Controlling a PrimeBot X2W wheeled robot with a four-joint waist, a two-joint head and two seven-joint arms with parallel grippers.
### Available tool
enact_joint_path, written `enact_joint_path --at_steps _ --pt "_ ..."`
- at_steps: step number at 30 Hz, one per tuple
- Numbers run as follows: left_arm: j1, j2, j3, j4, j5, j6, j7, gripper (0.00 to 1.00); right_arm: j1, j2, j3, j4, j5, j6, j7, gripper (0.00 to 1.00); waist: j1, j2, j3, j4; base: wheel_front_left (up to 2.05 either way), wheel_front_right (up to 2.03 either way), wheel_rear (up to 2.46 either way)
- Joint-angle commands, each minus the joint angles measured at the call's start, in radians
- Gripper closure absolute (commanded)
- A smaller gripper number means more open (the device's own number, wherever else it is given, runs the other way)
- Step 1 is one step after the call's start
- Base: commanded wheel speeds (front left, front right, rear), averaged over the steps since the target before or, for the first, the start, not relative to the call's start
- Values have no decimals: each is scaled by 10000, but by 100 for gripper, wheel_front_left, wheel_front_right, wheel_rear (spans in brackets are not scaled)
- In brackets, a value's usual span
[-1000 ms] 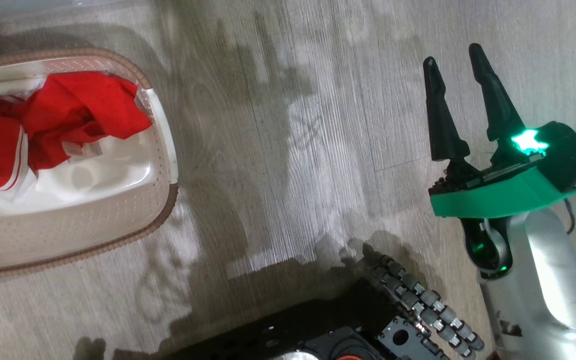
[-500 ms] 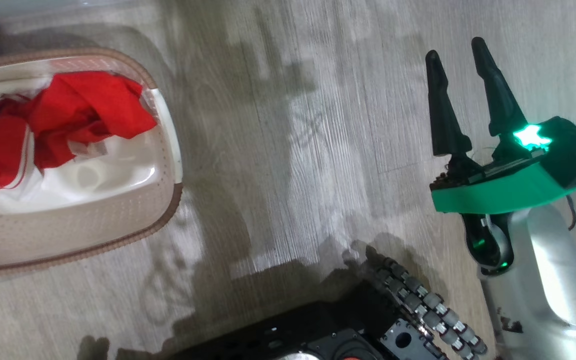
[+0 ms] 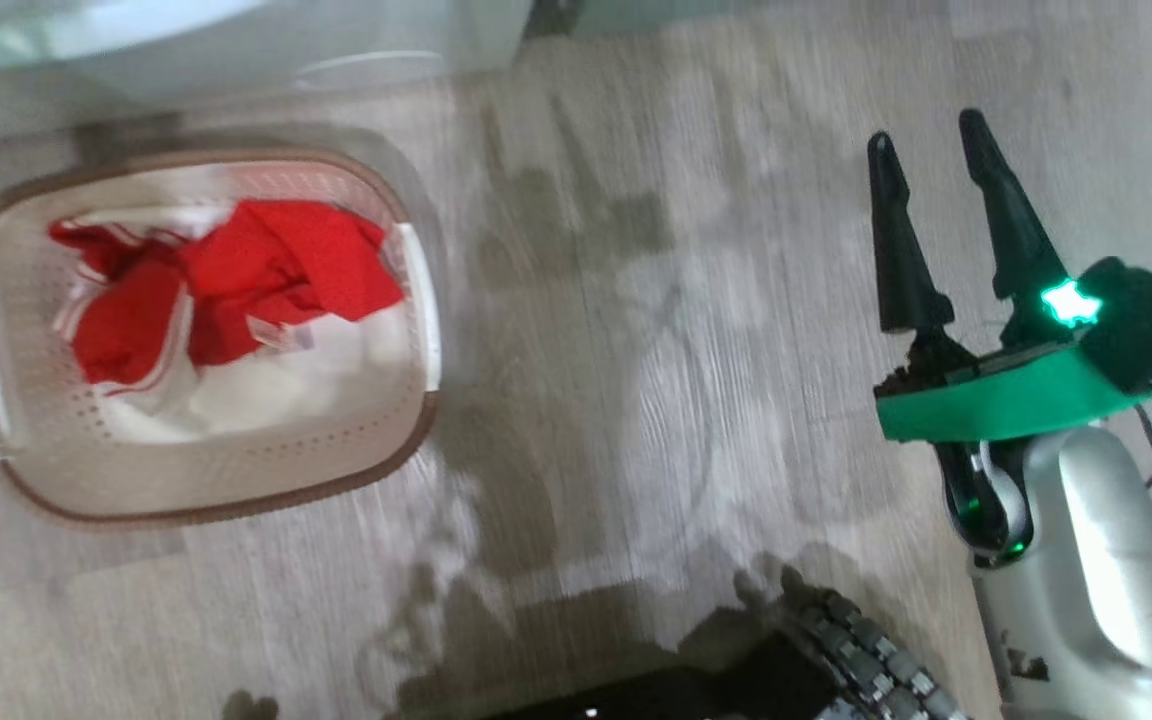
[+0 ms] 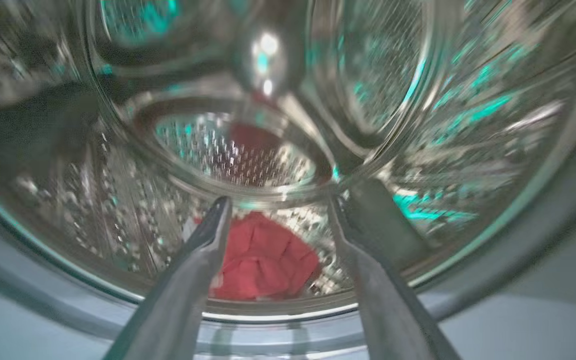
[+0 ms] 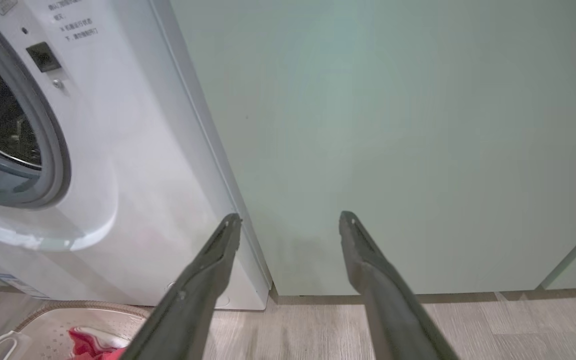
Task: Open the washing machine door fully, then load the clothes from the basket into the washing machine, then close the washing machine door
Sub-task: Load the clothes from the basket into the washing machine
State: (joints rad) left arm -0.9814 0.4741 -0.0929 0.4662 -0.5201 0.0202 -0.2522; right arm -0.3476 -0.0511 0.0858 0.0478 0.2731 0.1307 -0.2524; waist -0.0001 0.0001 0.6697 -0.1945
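Floorboards [image 3: 636, 300] stretch between basket [image 3: 216, 515] and right end effector [image 3: 924, 130]; left end effector [image 4: 279, 201] faces drum [image 4: 468, 100]; both splayed.

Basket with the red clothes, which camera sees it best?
The head view: the whole basket shows, red clothes inside. The right wrist view catches just its corner. The left wrist view faces the drum.

You can read almost nothing here. In the right wrist view, the white front of the washing machine [image 5: 133, 150] carries near its top a few short lines of small dark print [image 5: 74, 22]. They look like Chinese characters, but are too small to make out. Low on the same front, a blue sticker [image 5: 18, 285] is also illegible. In the head view, a pale tag [image 3: 281, 335] among the clothes [image 3: 276, 265] is blurred.
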Motion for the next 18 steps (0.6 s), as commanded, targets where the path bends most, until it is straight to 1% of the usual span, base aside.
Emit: enact_joint_path --at_steps 1,5,9,13,17,18 --pt "544 309 483 -971 180 174 -91 0 355 9 98 -241 -78 0 -93 0 1 -1 -466 369 0 0 0" --pt "2554 -251 817 -3096 614 598 -93 0 484 9 12 -140 -252 0 -93 0 1 -1 -938 618 0 0 0" --pt "4290 -775 867 -4607 969 864 -93 0 617 9 -97 -22 -435 0 -93 0 1 -1 -1404 866 0 0 0" --pt "5658 -1236 821 -5528 1287 1092 -94 0 708 9 -191 100 -591 0 -93 0 1 -1 -1877 1090 0 0 0" --pt "6600 -1627 760 -5965 1453 1117 -94 0 822 9 -337 262 -692 0 -89 0 1 -1 -2310 1299 0 0 0" --pt "6600 -1627 760 -5965 1453 1117 -94 0 822 9 -337 262 -692 0 -89 0 1 -1 -2310 1299 0 0 0"
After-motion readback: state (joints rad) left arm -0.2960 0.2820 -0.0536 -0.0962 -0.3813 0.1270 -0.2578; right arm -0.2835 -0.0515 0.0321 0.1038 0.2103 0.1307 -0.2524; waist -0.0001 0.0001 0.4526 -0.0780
